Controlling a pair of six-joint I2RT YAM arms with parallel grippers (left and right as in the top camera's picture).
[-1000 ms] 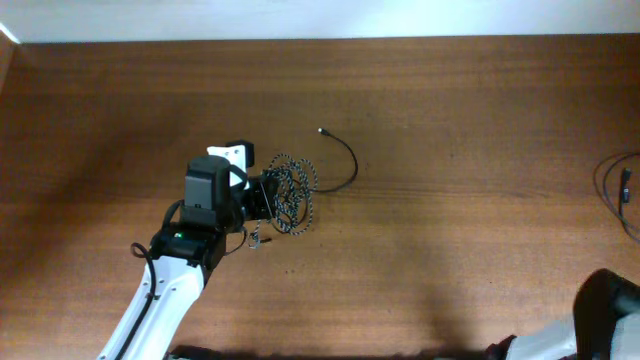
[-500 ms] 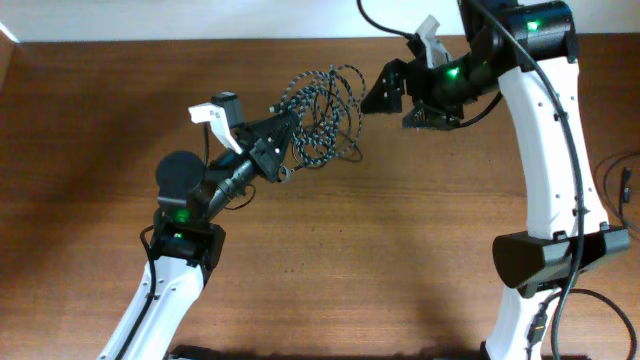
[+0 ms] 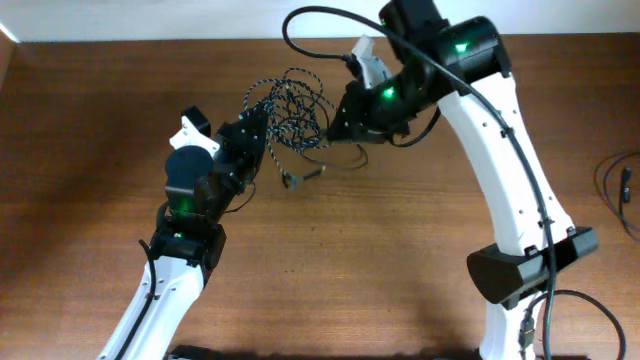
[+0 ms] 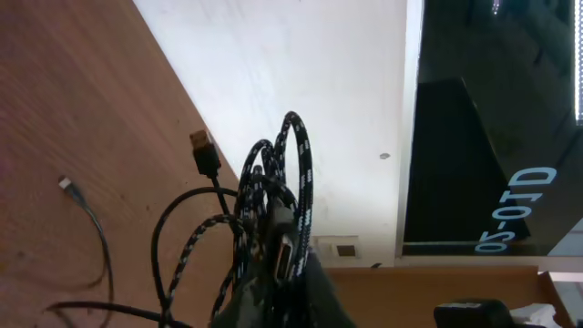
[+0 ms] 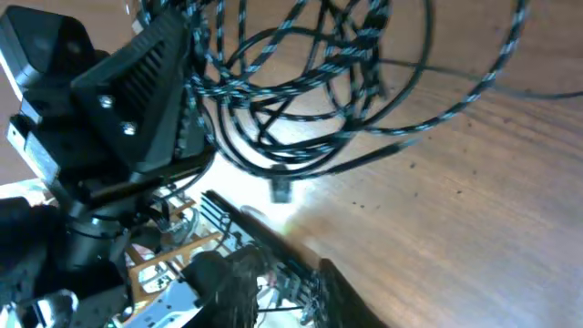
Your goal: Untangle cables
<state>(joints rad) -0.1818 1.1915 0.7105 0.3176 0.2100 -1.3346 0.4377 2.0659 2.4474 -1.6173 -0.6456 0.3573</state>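
Cable tangle: a knot of black-and-white braided loops and thinner black cord (image 3: 295,105), held up off the counter (image 3: 400,260), between the two arms.
Left end effector: (image 3: 258,135) clamped on the tangle's left side; the left wrist view shows the braided strands running down into its fingers.
Right end effector: (image 3: 338,125) right up against the tangle's right side. Its fingers are blurred in the right wrist view, so I cannot tell whether they are closed on a strand.
USB plug: (image 4: 204,152) on the end of a black cord, dangling free of the knot.
Loose cable: a separate dark one (image 3: 618,190) lies at the counter's right edge (well apart from both arms).
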